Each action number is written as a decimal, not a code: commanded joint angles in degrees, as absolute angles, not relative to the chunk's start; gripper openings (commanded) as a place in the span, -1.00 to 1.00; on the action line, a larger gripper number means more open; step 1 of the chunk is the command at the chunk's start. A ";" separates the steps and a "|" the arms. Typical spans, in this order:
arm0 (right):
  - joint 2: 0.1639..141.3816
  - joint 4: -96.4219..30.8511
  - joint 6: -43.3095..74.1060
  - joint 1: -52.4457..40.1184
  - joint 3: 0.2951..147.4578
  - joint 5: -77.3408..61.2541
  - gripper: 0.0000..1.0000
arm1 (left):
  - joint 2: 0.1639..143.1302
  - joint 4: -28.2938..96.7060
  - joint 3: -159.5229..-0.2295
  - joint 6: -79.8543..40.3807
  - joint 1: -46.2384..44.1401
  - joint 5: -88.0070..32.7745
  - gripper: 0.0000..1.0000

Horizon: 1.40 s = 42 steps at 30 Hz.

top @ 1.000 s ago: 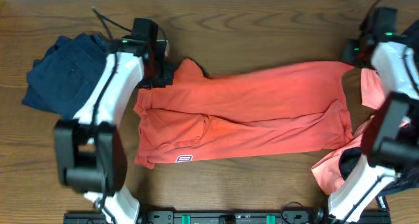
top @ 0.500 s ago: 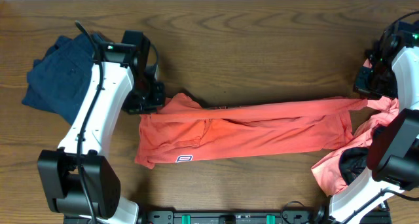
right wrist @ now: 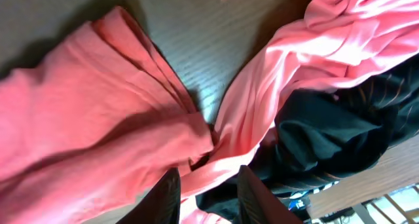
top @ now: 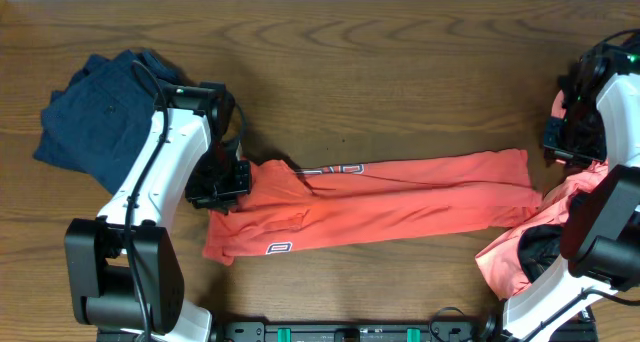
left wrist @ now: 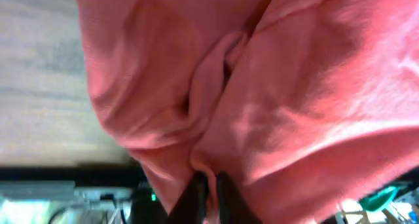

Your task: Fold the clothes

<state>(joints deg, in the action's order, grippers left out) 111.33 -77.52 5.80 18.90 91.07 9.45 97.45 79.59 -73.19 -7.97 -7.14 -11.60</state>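
Observation:
An orange-red shirt (top: 400, 192) lies across the wooden table as a long narrow band, folded lengthwise. My left gripper (top: 222, 185) is at its left end. In the left wrist view the fingers (left wrist: 208, 191) are shut on a pinch of the shirt's fabric (left wrist: 294, 86). My right gripper (top: 560, 147) is just beyond the shirt's right end. In the right wrist view its fingers (right wrist: 208, 198) are apart, over the shirt's bunched corner (right wrist: 78, 119) and a pink garment (right wrist: 340, 40).
A folded pile of navy clothes (top: 95, 112) sits at the back left. A heap of pink (top: 510, 257) and black (top: 535, 244) garments lies at the right edge, touching the shirt's right end. Bare wood table (top: 400, 62) is behind the shirt.
Both grippers carried the shirt's far edge toward the front, folding the shirt into a narrow band. The right gripper has let go of its corner; the left still holds.

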 commanded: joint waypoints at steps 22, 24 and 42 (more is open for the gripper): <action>111.79 -66.92 -5.02 21.80 81.01 0.97 0.55 | 97.73 70.22 -72.79 -10.24 -6.81 -11.33 -0.07; 111.77 -64.88 -5.04 22.11 79.35 0.99 0.55 | 97.73 69.82 -72.79 -10.39 -6.81 -11.33 -0.07; 111.81 -50.48 -9.08 22.06 65.56 -11.14 0.15 | 97.73 69.47 -72.79 -10.85 -6.81 -11.33 -0.03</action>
<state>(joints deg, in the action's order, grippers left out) 110.06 -51.29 -8.43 21.87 68.05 -8.10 97.45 69.32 -73.01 -10.50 -7.11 -11.66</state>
